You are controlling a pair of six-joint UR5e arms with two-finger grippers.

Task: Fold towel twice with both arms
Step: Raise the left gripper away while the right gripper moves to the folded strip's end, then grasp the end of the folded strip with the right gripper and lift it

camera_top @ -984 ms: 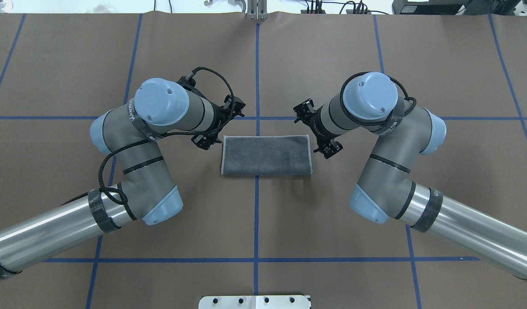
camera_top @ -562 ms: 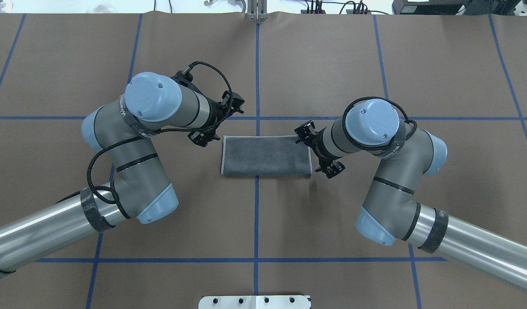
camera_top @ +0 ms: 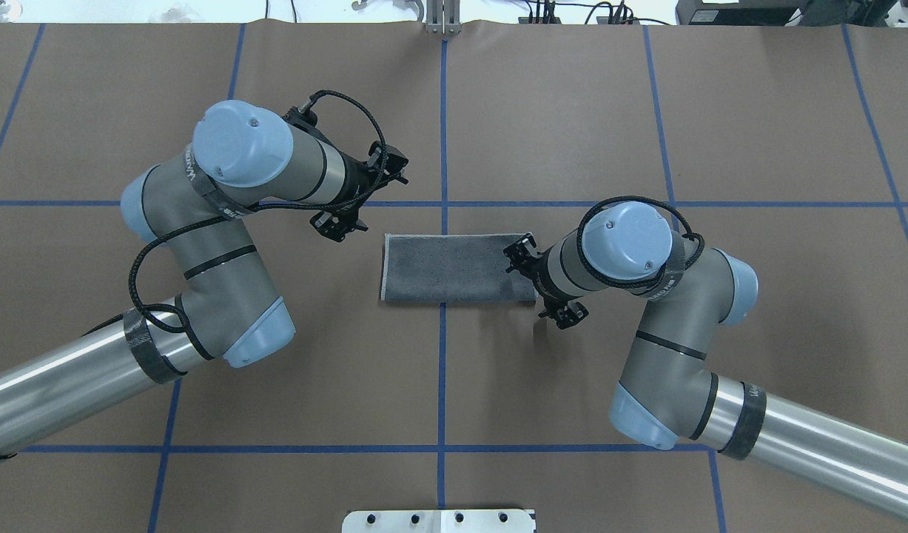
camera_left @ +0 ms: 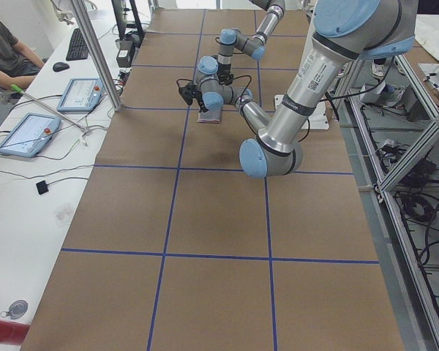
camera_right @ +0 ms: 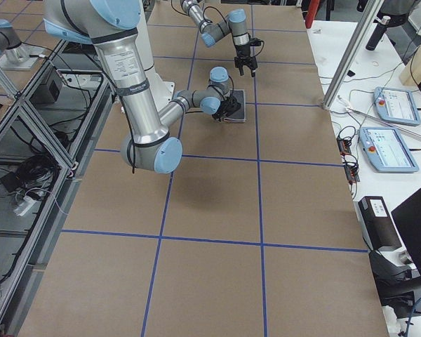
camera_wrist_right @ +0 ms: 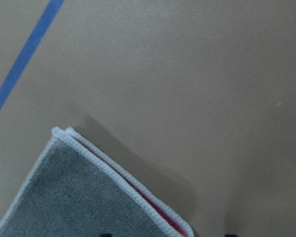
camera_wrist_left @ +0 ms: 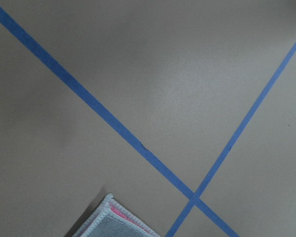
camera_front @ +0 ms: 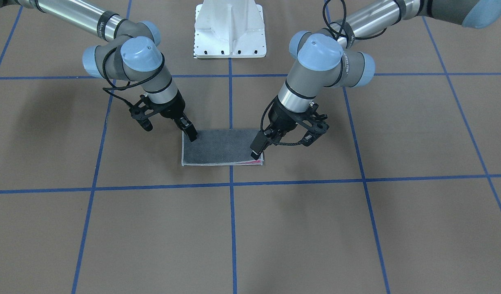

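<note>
The towel (camera_front: 221,147) lies flat at the table's middle, folded into a rectangle, dark grey side up (camera_top: 454,268). Pink shows between the layers at its edge. My left gripper (camera_front: 256,153) hangs well above the table, just beyond the towel's far left corner, which shows in the left wrist view (camera_wrist_left: 108,224). Its jaws look open. My right gripper (camera_front: 191,134) hangs at the towel's near right corner, which shows in the right wrist view (camera_wrist_right: 79,197). It is open, with two dark tips apart at that view's bottom edge. In the overhead view both grippers show at the ends of the wrists.
The white pedestal base (camera_front: 230,32) stands at the robot's side of the table. Blue tape lines (camera_top: 442,370) grid the brown table cover. An operator (camera_left: 4,44) and tablets (camera_left: 22,135) are beyond the far edge.
The right wrist has moved along the towel's right end toward the robot, to the near right corner. The left arm has risen slightly. The towel has not moved.
</note>
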